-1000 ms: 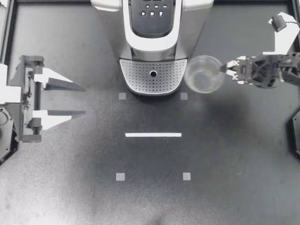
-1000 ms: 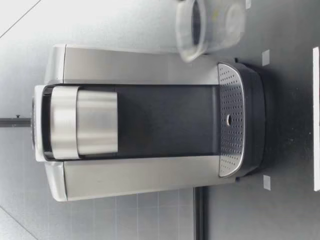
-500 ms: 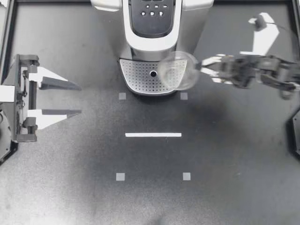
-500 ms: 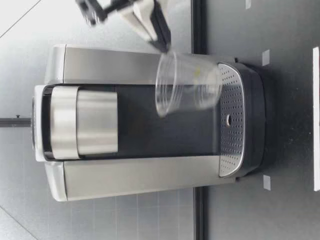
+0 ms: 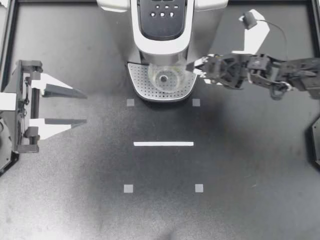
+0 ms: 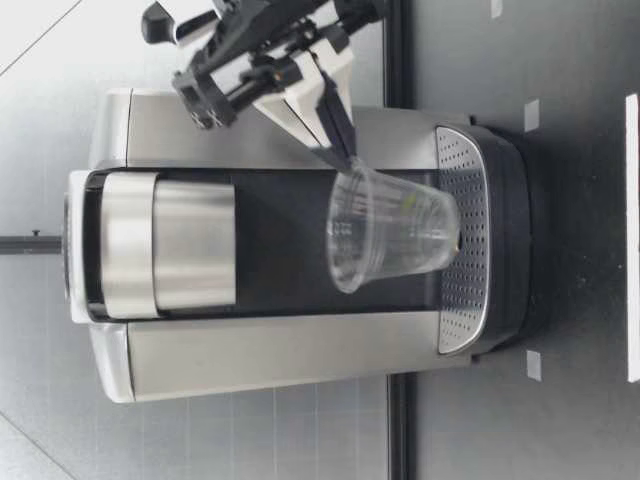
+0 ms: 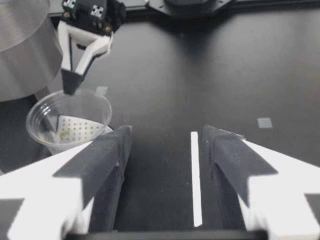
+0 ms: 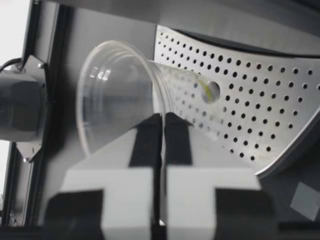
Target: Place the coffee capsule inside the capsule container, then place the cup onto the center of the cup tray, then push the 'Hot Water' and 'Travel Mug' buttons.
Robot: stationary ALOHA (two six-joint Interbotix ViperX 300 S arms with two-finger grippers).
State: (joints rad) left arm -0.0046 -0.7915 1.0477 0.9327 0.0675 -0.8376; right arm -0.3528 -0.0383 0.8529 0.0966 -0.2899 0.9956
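**Cup** (image 5: pixel 166 79): clear plastic, mouth up, over the middle of the cup tray (image 5: pixel 137 82) at the foot of the coffee machine (image 5: pixel 162 30), at the far middle of the surface (image 5: pixel 240 165). The tray's perforations and centre hole show through its wall. A small yellowish speck shows near the base. I cannot tell whether it sits inside or on the wall.

**Cup, low view** (image 6: pixel 390 235): slightly tilted, with its base right at the tray (image 6: pixel 465 290). I cannot tell whether it touches.

**Right arm** (image 5: pixel 260 70): comes in from the right. The right jaws are closed tight on the right side of the cup's rim, the thin wall pinched between the two fingertips (image 8: pixel 150 135), one inside and one outside. In the right wrist view the cup (image 8: pixel 120 95) lies straight ahead of them, with the tray (image 8: pixel 260 115) beyond it.

**Left arm** (image 5: pixel 20 106): at the left edge of the surface. The left jaws are spread wide, point right and hold nothing, well apart from the machine. In the left wrist view the cup (image 7: pixel 70 120) sits far ahead, beside one finger (image 7: pixel 107 160).

**Markings**: a white tape line (image 5: pixel 163 144) near the middle of the surface, with four small square markers (image 5: pixel 128 188) around it.
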